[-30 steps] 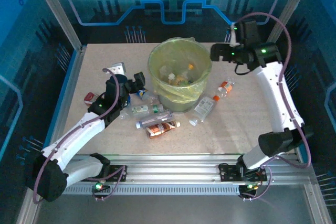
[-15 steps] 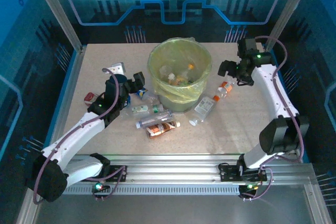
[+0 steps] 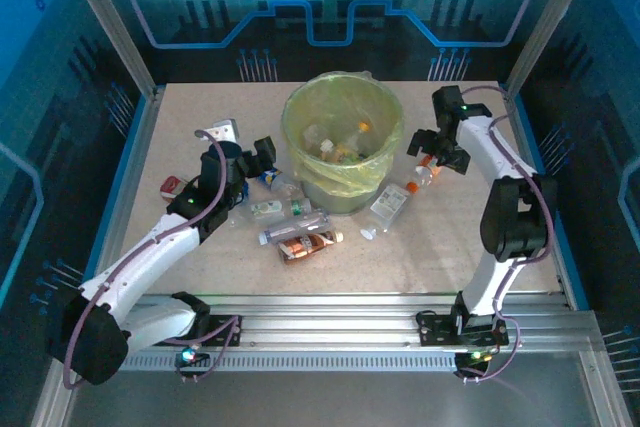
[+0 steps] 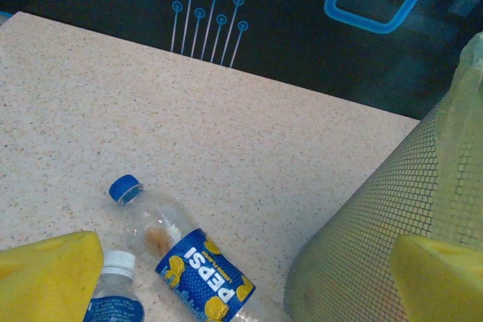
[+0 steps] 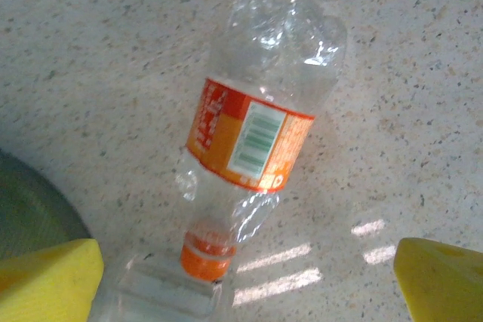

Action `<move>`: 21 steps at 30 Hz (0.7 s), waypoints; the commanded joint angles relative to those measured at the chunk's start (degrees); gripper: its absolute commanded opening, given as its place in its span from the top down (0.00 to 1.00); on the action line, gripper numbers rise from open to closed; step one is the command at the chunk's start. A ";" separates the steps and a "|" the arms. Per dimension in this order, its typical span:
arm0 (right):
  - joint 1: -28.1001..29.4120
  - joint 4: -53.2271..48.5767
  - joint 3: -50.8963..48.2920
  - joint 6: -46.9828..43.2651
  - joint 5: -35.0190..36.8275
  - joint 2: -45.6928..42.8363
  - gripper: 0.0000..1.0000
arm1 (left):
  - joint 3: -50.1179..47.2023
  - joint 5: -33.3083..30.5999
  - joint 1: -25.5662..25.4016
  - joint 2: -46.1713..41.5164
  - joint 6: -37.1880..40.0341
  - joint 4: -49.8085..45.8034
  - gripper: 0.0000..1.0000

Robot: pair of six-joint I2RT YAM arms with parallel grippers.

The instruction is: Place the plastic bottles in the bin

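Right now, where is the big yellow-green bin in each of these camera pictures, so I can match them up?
Top external: the bin stands mid-table, slightly toward the far side.
Left wrist: its mesh wall rises along the right side.
Right wrist: the dark curved edge at lower left is probably its base.
Shared landmark: the speckled tabletop it stands on.

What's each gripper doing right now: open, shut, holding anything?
Left gripper: open, holding nothing, above a clear blue-labelled plastic bottle.
Right gripper: open, holding nothing, above a crushed clear orange-labelled plastic bottle.
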 commanded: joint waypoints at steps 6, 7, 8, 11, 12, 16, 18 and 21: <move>-0.96 4.41 0.35 2.75 2.70 6.73 0.00 | -0.47 -0.66 0.60 0.07 -0.21 -0.46 0.01; -1.02 5.19 0.37 2.66 2.47 7.26 0.00 | -0.45 -0.66 0.54 0.05 -0.22 -0.48 0.01; -1.02 5.81 0.43 2.57 2.30 7.77 0.00 | -0.45 -0.72 0.52 0.08 -0.22 -0.50 0.01; -1.02 6.24 1.74 2.33 2.15 9.79 0.00 | -0.51 -0.68 0.52 0.32 -0.18 -0.48 0.01; -1.01 6.16 2.23 2.26 2.25 10.55 0.00 | -0.45 -0.75 0.57 0.34 -0.19 -0.49 0.01; -0.99 5.98 3.78 1.86 2.46 13.55 0.00 | -0.32 -0.71 0.56 0.61 -0.19 -0.49 0.01; -1.02 6.02 4.12 1.60 2.72 14.65 0.00 | -0.33 -0.81 0.59 0.65 -0.09 -0.59 0.01; -1.02 6.40 4.17 1.20 3.24 15.52 0.00 | -0.23 -0.93 0.65 0.69 0.07 -0.61 0.01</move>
